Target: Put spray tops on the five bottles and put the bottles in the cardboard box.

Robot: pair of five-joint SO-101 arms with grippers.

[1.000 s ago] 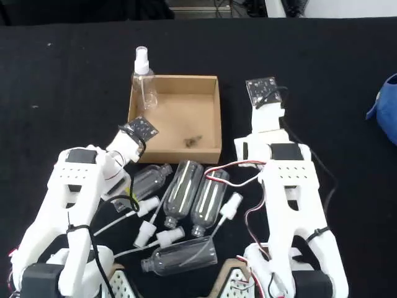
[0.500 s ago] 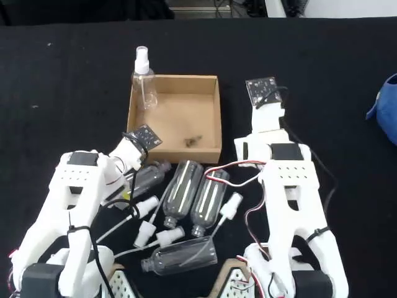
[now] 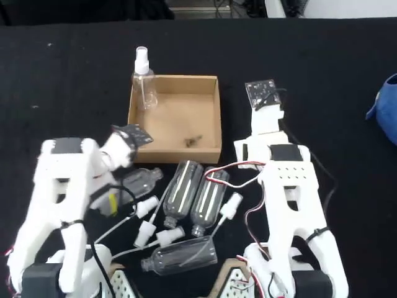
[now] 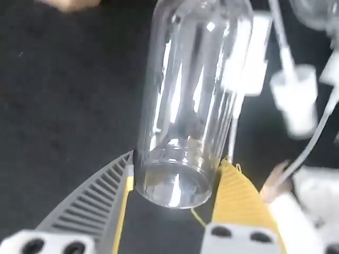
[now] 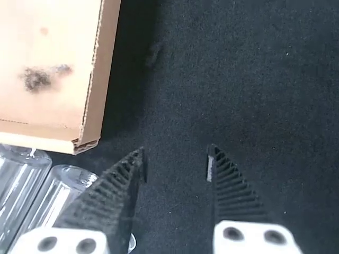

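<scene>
Five bottles total. One capped bottle (image 3: pixel 143 84) stands at the cardboard box (image 3: pixel 177 151) far-left corner, four uncapped lie in front of the box. Four loose spray tops (image 3: pixel 146 232) lie among them. Left tool (image 4: pixel 177 159) is clamped on one uncapped bottle (image 4: pixel 193 90). Right tool (image 5: pixel 176 153) is open, empty, over the surface (image 3: pixel 322 74) beside the box.

Five bottles: one (image 3: pixel 143 84) upright with a top on, in the box's far left corner, and four lying near it (image 3: pixel 139 181) (image 3: pixel 183 192) (image 3: pixel 209 195) (image 3: pixel 180 256). Four loose spray tops (image 3: pixel 149 207) (image 3: pixel 146 233) (image 3: pixel 169 236) (image 3: pixel 231 206). One box (image 3: pixel 218 118). Two arms (image 3: pixel 62 205) (image 3: pixel 291 198).
</scene>
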